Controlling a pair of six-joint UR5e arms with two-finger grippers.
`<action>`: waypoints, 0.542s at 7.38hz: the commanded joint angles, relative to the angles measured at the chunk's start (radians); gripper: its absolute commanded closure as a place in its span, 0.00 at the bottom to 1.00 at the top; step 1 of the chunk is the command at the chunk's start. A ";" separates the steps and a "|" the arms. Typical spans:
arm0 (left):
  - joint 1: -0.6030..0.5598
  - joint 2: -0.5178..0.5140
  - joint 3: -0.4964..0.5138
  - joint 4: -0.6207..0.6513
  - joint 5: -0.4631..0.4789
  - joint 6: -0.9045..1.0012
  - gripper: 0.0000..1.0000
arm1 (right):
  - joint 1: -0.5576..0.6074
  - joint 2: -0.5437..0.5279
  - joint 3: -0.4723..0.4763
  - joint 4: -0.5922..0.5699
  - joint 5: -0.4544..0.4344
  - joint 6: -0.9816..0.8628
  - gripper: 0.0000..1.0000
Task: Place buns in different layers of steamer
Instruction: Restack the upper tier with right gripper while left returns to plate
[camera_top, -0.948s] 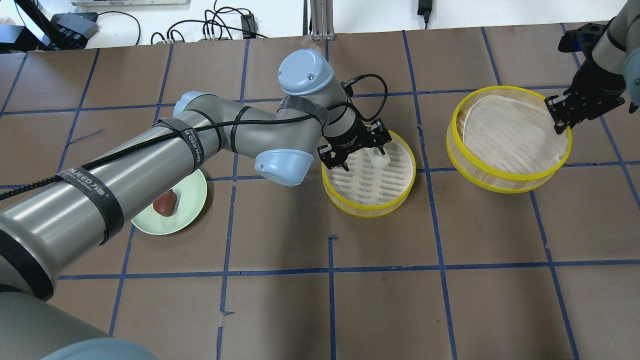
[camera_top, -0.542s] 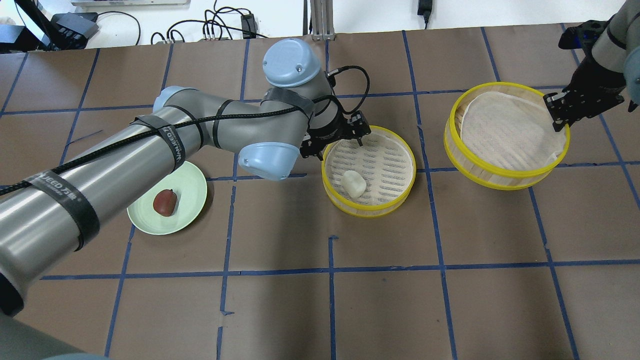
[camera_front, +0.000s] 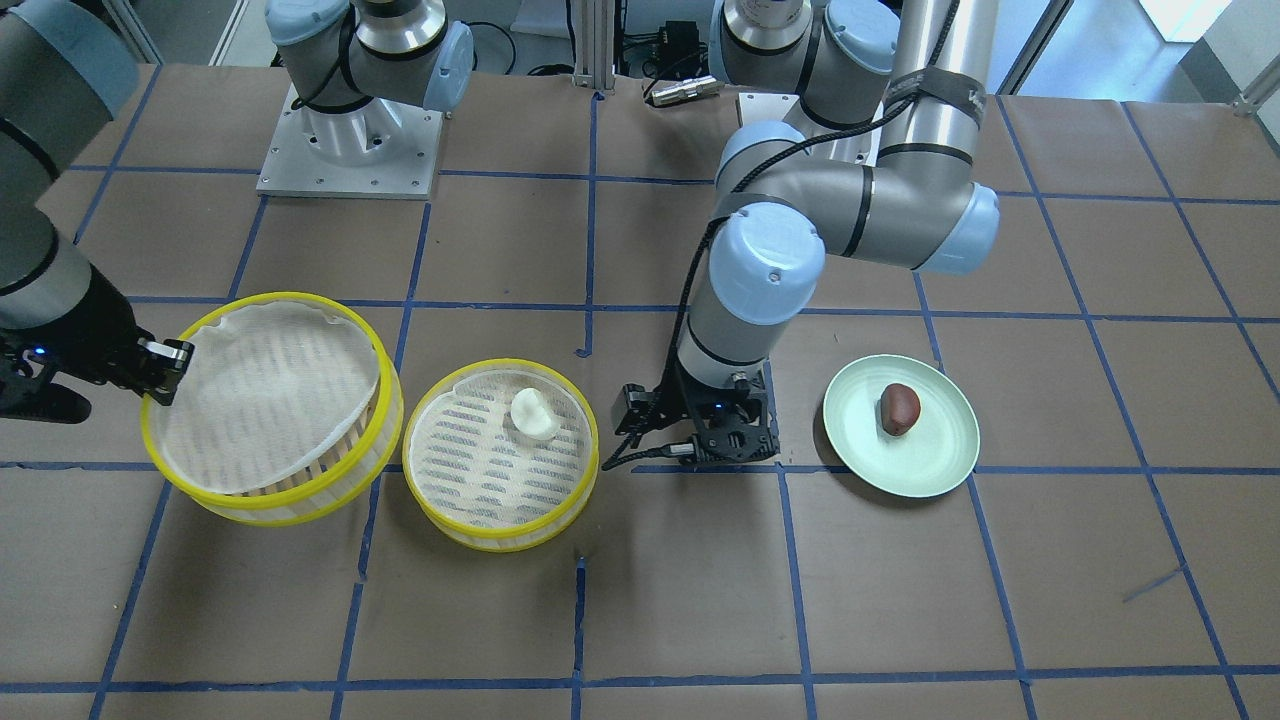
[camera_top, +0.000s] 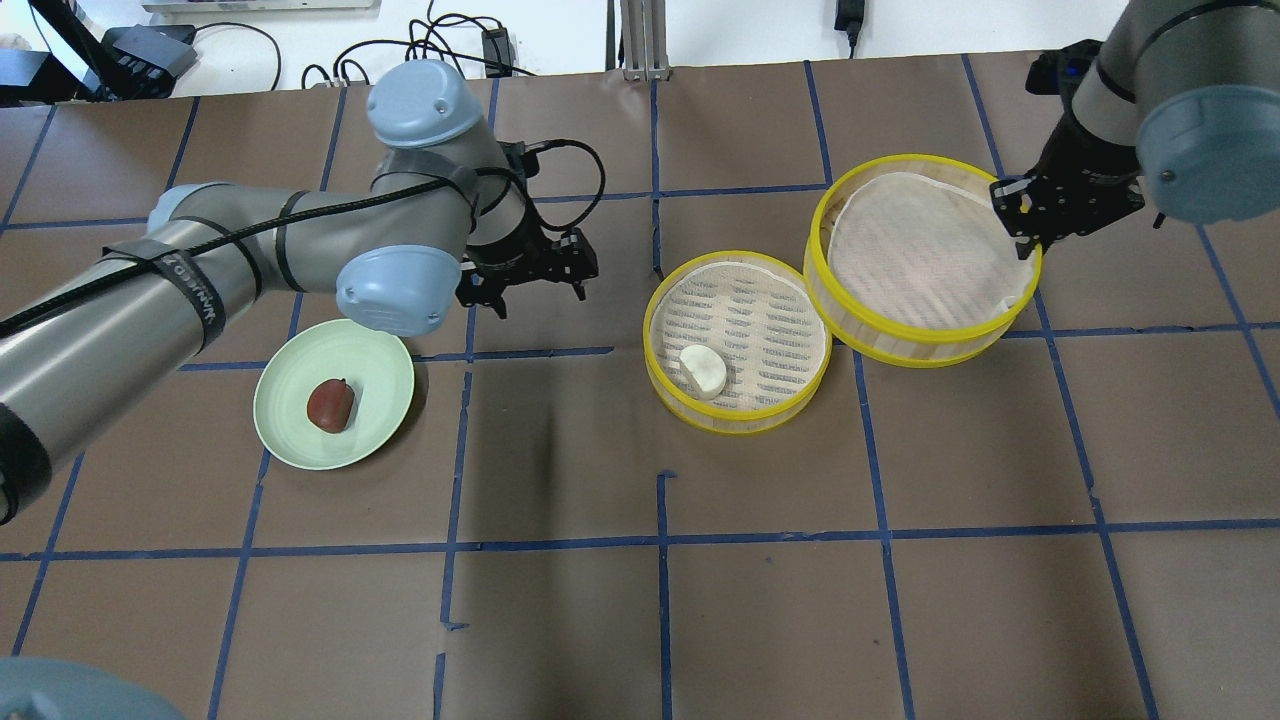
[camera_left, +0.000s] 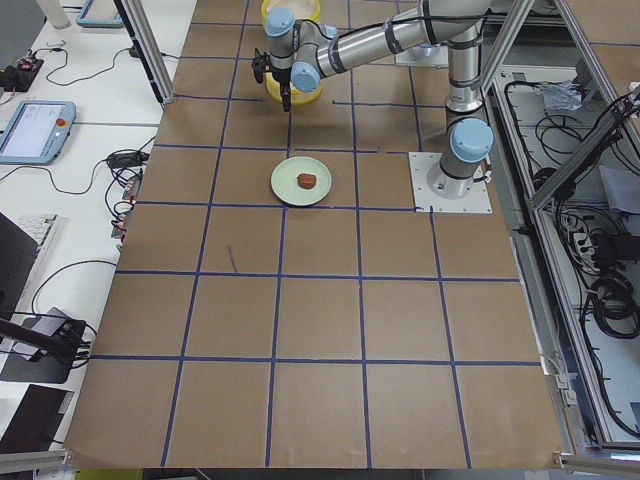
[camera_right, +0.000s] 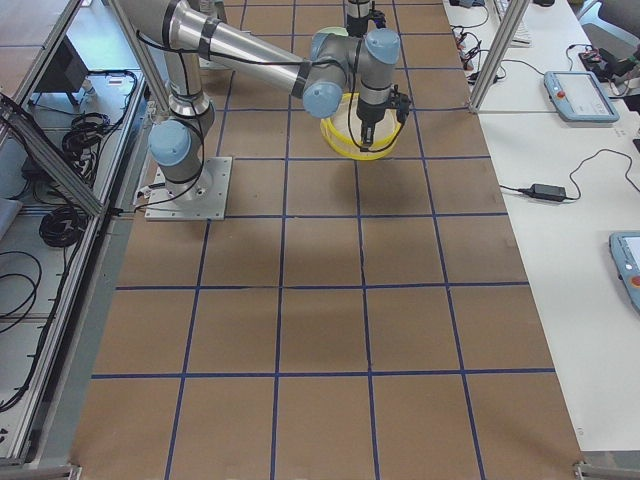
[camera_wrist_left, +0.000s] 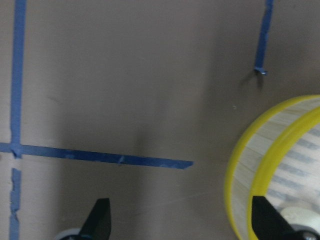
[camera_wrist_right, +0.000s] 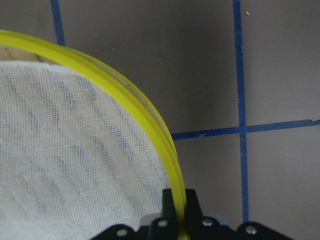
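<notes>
The white bun (camera_top: 703, 370) lies in the lower steamer tier (camera_top: 740, 424), which stands on the table; both show in the front view, bun (camera_front: 535, 412) and tier (camera_front: 500, 538). My left gripper (camera_top: 535, 288) is open and empty over bare table between that tier and the pale green plate (camera_top: 290, 440); the left wrist view shows its fingers (camera_wrist_left: 100, 222) spread wide. The dark reddish-brown bun (camera_top: 330, 403) lies on the plate. My right gripper (camera_top: 1022, 240) is shut on the yellow rim (camera_wrist_right: 170, 150) of the second tier (camera_top: 900, 345) and holds it tilted, overlapping the first tier's far right edge.
The table is brown paper with a blue tape grid. Cables and boxes lie beyond the far edge (camera_top: 440, 50). Both arm bases (camera_front: 350, 140) stand at the robot's side of the table.
My left gripper let go of the white bun into the lower tier and moved left, away from it, toward the plate. My right gripper carried the second tier left, up against the first.
</notes>
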 joint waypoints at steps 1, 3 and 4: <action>0.183 0.047 -0.104 -0.025 0.046 0.266 0.00 | 0.128 0.017 0.005 -0.036 0.001 0.181 0.91; 0.293 0.087 -0.169 -0.025 0.046 0.407 0.00 | 0.203 0.034 0.007 -0.083 0.001 0.300 0.90; 0.331 0.089 -0.168 -0.024 0.045 0.463 0.00 | 0.240 0.037 0.010 -0.084 0.002 0.364 0.90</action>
